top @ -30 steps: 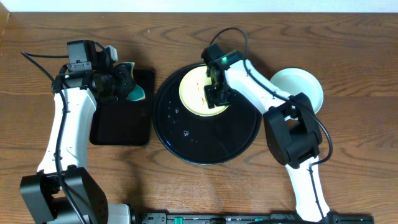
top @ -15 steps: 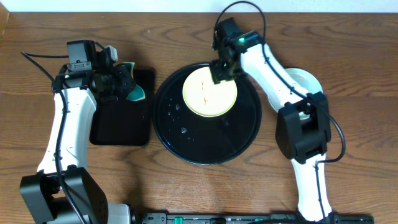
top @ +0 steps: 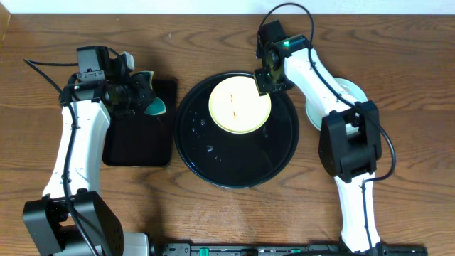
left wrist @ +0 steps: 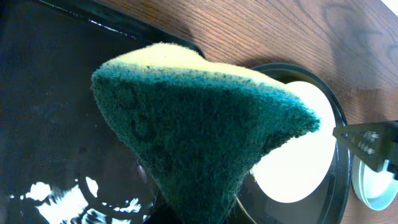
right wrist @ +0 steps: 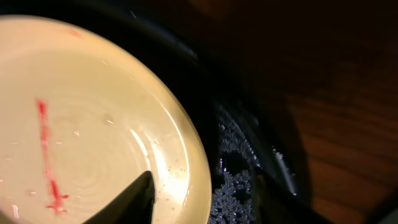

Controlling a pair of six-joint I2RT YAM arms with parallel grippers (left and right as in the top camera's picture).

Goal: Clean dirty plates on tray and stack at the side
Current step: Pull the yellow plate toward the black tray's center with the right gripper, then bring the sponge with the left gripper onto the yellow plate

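From above, the yellow plate (top: 239, 105) lies on the tray (top: 234, 167), with the right gripper (top: 264, 80) at its rim. In the left wrist view, the left gripper (top: 142, 96) squeezes a soft sponge (left wrist: 199, 124). In the right wrist view, the jaws look apart and empty. The plate looks hard, wet and slippery, so grab the rim.

1. A wedge-shaped sponge (left wrist: 199, 124) fills my view, green scouring face toward me, yellow layer along its top.
2. Beneath it lies a wet rectangular black tray (left wrist: 50, 112).
3. Beyond, on the wooden tabletop (left wrist: 280, 31), the round black tray (left wrist: 292, 67) holds a pale yellow plate (left wrist: 298, 168).
4. The right gripper (left wrist: 364, 142) pokes in at the frame's right edge.
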